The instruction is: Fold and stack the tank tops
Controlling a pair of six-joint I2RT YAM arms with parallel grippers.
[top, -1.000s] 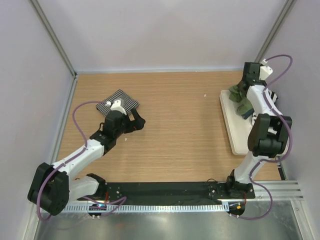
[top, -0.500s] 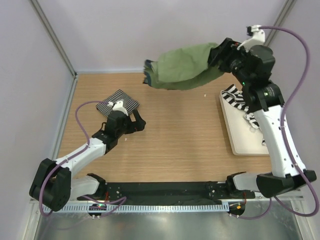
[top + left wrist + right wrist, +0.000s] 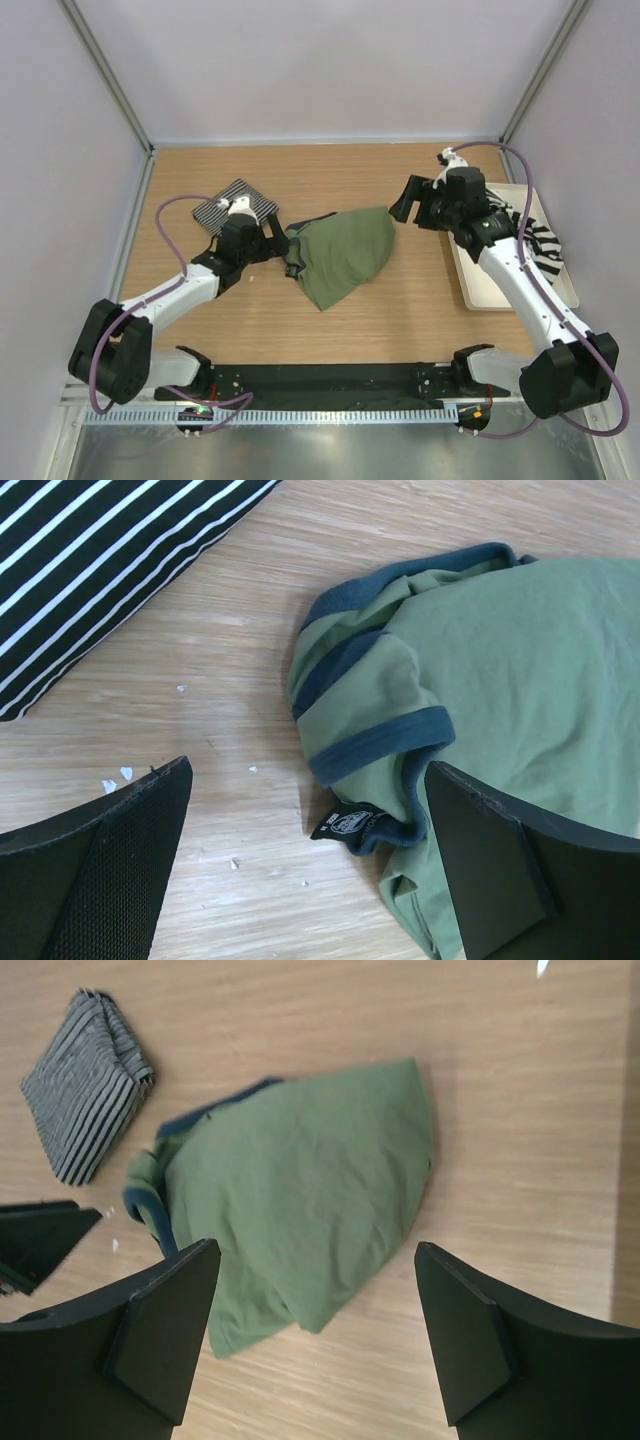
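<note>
Wood-grain worktop (image 3: 400, 300) fills the floor of a pale-walled enclosure, and near its middle you have the olive green tank top (image 3: 345, 255) lying loose and unfolded, one rumpled sheet with no part lifted. Its dark-blue-trimmed openings bunch up at the 9 o'clock edge, with a small black label (image 3: 345, 823) showing there in the left wrist view.

Your left gripper (image 3: 275, 240) sits right at that 9 o'clock edge, fingers spread wide and holding nothing. The trimmed edge lies between them, and the cloth runs under the right-hand finger; you cannot tell whether it touches. Your right gripper (image 3: 408, 200) is at about 2 o'clock from the top, clear of the cloth, its fingers also wide apart and empty; its wrist view looks down on the whole green sheet between them.

Farther out, the pinstriped tank top (image 3: 235, 205) lies folded at 10 o'clock, just beyond the left gripper. At 3 o'clock, the broad-striped tank top (image 3: 535, 240) lies crumpled on the cream tray (image 3: 480, 290) under the right arm.
</note>
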